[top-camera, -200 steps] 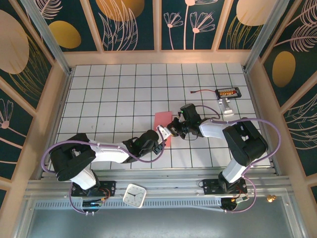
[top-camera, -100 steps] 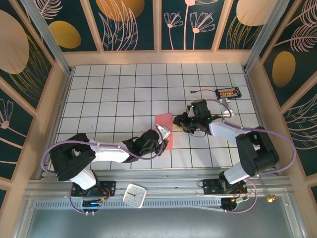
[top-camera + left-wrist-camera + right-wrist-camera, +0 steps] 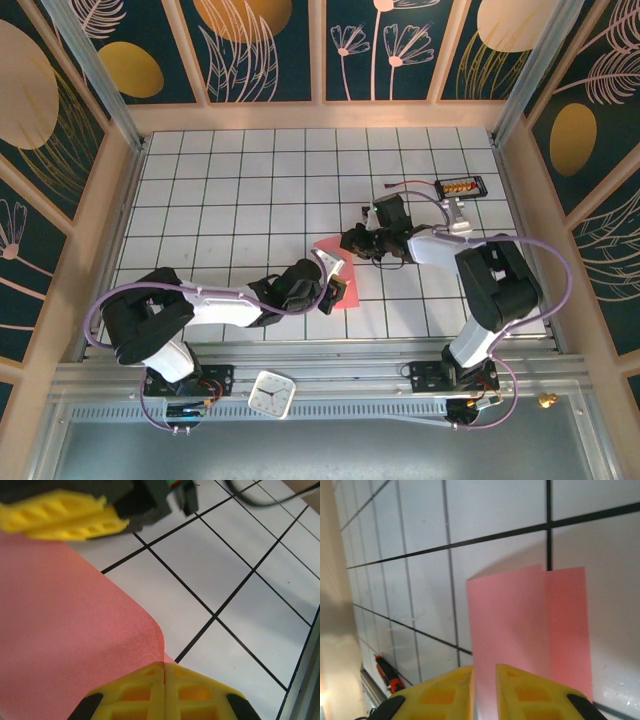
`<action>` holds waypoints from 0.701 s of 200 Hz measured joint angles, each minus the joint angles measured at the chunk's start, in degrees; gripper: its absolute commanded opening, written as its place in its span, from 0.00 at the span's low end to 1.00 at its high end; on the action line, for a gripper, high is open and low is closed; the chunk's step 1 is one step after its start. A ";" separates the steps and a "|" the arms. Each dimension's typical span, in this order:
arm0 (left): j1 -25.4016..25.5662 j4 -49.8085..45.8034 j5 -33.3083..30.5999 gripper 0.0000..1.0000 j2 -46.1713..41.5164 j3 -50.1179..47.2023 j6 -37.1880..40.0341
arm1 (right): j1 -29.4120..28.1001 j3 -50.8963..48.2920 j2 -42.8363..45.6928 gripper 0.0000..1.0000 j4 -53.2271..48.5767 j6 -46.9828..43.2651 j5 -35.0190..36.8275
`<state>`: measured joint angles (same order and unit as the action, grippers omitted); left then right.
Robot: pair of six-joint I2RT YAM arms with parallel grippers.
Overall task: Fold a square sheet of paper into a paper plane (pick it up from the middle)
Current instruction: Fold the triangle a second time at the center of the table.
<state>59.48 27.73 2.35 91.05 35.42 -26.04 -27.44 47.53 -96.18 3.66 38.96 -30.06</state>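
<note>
left end effector (image 3: 164, 667) — clenched on pink sheet (image 3: 65, 630); right end effector (image 3: 485, 670) — grip unclear

Square sheet of paper (image 3: 75, 640): thin, matt, smooth, salmon-pink, bent in a soft uncreased curl just ahead of the left pincer (image 3: 164, 666), which is yellow moulded plastic, lattice-ribbed, dull. Tabletop (image 3: 240, 625) beyond the pincer: smooth white, faintly glossy.
</note>
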 measured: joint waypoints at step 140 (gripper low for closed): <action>-9.44 8.74 11.80 0.00 4.09 -4.55 -7.28 | 0.07 0.00 -6.62 0.14 0.63 -6.95 0.22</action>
<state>50.04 36.47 14.15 95.13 30.87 -33.32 -27.38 47.53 -102.80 4.29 32.01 -29.85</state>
